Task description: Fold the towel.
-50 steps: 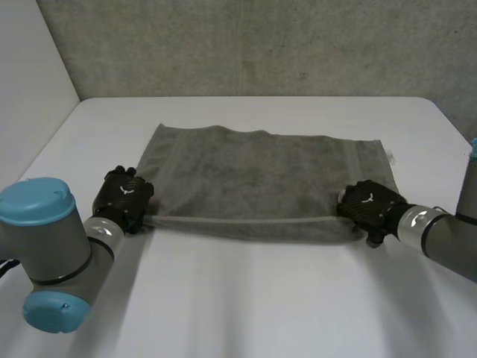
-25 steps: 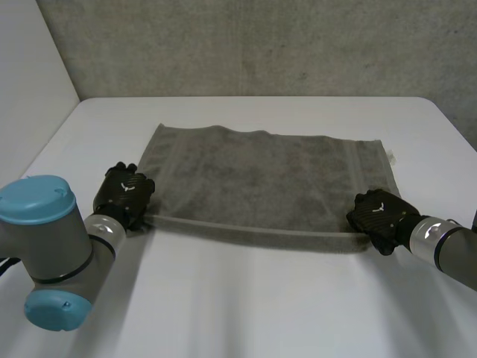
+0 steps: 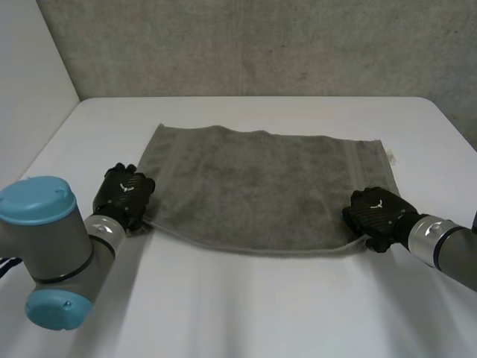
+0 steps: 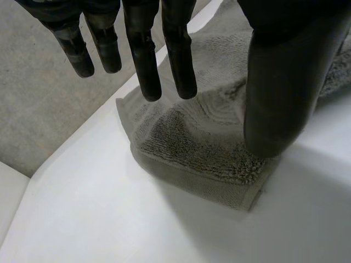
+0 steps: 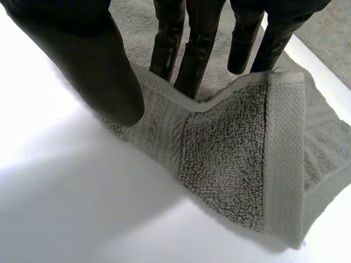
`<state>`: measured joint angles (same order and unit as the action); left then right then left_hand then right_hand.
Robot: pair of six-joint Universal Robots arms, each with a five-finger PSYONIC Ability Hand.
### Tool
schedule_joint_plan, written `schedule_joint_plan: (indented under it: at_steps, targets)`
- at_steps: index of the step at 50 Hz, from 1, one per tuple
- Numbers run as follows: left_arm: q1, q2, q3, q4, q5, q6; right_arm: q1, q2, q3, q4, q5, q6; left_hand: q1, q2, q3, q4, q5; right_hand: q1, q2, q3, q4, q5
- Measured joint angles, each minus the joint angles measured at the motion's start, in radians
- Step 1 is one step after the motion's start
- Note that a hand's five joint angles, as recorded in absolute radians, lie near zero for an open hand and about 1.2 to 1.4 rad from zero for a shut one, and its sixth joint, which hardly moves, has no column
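Loosely, the left hand hangs straight-fingered over one towel corner; the right hand pinches another.

Head view: towel corner at 8 o'clock hidden under left hand; corner at 4 o'clock hidden under right hand. Both hands seen from back, palm sides out of sight. Left arm cut by frame edge at 8 o'clock, right arm cut at 4 o'clock. Pale speck at towel's 2 o'clock corner too small to identify.

Right wrist view: fingertips partly hidden behind upstanding hem; right thumb covers towel edge.

Left wrist view: left thumb covers towel patch; palm cut off.
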<state>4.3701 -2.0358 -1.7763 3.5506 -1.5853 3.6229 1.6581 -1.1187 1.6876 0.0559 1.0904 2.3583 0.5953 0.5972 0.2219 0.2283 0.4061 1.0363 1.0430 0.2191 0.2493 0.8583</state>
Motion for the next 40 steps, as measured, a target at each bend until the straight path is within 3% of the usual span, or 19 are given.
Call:
schedule_joint_plan:
  at_steps: [20, 27, 40]
  targets:
    - [-0.010, -0.005, 0.008, -0.001, -0.002, -0.089, -0.001, 0.027, 0.002, -0.033, 0.000, 0.024, -0.041, -0.040, 0.000, 0.000, -0.052, 0.014, 0.005, 0.000, 0.000, 0.014]
    - [-0.015, -0.014, 0.028, -0.001, -0.004, -0.172, -0.005, 0.028, 0.005, -0.049, 0.002, 0.024, -0.041, -0.039, 0.000, 0.000, -0.052, 0.260, 0.247, 0.000, 0.000, 0.289]
    - [-0.026, -0.095, 0.089, -0.001, -0.066, -0.202, -0.025, 0.016, 0.002, -0.054, 0.008, 0.041, -0.041, -0.039, 0.000, 0.000, -0.043, 0.260, 0.247, 0.000, 0.000, 0.295]
